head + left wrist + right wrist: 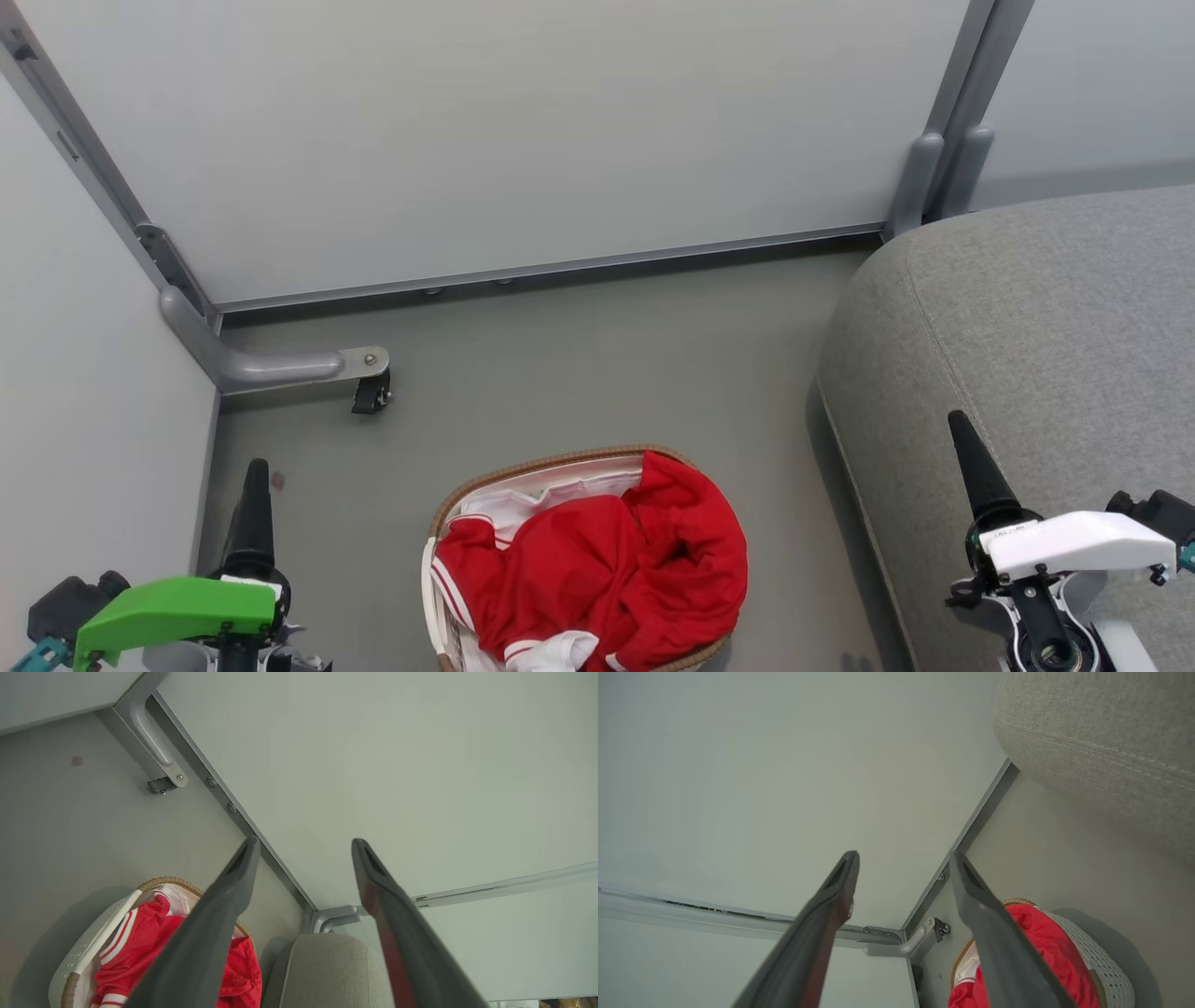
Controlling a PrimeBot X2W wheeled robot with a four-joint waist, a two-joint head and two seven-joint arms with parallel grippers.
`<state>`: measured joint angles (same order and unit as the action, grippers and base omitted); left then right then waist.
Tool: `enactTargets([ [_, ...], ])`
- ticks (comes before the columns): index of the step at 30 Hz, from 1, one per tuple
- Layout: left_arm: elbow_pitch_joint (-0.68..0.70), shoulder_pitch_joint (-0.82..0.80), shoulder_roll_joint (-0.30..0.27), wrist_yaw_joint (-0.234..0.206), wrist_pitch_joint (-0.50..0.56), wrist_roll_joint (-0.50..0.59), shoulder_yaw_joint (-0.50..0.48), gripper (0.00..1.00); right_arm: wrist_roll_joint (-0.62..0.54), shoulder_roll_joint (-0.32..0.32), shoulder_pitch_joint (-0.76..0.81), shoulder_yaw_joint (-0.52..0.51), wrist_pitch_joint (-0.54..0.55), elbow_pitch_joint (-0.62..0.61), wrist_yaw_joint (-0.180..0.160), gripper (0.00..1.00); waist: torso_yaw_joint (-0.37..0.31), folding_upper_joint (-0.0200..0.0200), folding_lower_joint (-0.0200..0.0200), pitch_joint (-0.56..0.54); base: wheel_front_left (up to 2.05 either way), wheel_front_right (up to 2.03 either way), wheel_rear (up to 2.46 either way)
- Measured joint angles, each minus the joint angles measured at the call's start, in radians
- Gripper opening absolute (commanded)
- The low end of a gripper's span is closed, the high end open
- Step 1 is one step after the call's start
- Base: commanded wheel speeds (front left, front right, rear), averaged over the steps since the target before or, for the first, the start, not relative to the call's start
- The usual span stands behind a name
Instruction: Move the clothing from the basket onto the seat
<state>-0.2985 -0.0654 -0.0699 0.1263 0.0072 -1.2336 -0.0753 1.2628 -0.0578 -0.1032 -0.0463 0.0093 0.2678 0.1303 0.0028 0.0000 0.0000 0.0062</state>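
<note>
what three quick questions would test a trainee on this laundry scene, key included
1. Fill in: in the head view the white basket stands on the floor, to the ____ of the grey sofa seat.
2. Where is the red garment? A: in the basket. B: on the seat. C: in a gripper.
3. True or false: the left gripper and the right gripper are both open and empty.
Key: 1 left; 2 A; 3 true.
</note>
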Motion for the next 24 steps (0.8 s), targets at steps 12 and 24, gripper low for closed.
enactTargets([
  [12,-0.004,0.000,-0.011,-0.003,-0.045,0.259,0.021,1.00,-0.215,-0.014,-0.025,0.055,-0.046,-0.003,0.000,1.00,0.000,0.0000,0.0000,-0.001,0.00,0.00,0.00],
  [24,-0.007,-0.006,-0.026,-0.005,-0.086,0.443,0.041,1.00,-0.403,-0.019,-0.073,0.093,-0.086,-0.007,0.000,1.00,-0.003,0.0000,0.0000,-0.003,0.00,0.00,0.00],
])
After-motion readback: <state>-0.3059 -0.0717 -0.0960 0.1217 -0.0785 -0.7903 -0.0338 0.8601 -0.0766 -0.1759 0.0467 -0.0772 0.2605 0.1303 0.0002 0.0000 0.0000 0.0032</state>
